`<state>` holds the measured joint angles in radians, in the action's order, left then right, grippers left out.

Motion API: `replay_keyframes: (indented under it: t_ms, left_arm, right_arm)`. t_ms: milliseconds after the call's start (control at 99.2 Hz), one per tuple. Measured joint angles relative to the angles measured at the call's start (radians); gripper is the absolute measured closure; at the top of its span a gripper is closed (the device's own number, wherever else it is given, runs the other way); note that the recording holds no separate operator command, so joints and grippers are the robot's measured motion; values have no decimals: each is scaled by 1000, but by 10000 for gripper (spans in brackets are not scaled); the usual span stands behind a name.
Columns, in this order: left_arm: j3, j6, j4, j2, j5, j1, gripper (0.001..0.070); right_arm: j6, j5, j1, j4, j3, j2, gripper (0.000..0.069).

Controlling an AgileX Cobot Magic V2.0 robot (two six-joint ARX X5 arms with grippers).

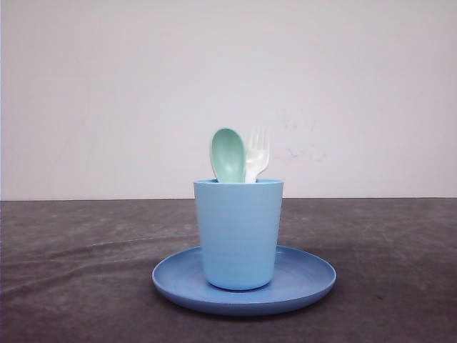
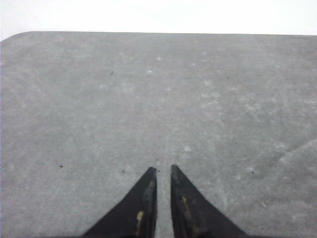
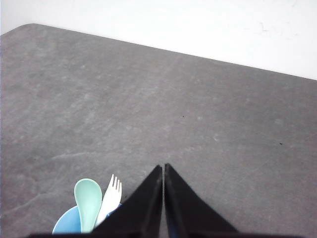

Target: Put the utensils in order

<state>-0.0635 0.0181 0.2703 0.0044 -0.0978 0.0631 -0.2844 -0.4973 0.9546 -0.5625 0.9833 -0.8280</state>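
You're looking at a dark grey, faintly scuffed tabletop (image 1: pixel 71 271) against a plain white wall (image 1: pixel 107 93), with no readable writing anywhere. Near the tabletop's front edge, the light blue cup (image 1: pixel 238 232) stands upright on the round blue plate (image 1: pixel 307 279). Inside the cup, the mint-green spoon (image 1: pixel 228 155) and white fork (image 1: pixel 257 154) stand heads up, side by side. Your right end effector (image 3: pixel 164 168) is clenched, holding nothing, well above the tabletop. The left end effector (image 2: pixel 164 169) hangs over bare tabletop, tips nearly together with a thin gap, nothing between them.
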Motion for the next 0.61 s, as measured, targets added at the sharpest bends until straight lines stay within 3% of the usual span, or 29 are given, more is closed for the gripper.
replay_keyframes:
  t_ms: [343, 464, 605]
  left_arm:
    - [0, 0, 0, 0, 0, 0, 684]
    - [0, 0, 0, 0, 0, 0, 684]
    - [0, 0, 0, 0, 0, 0, 684]
  right_arm:
    - [27, -43, -32, 18, 0, 7, 687]
    - [70, -33, -146, 105, 0, 15, 687]
    - [145, 91, -327, 167, 0, 27, 687]
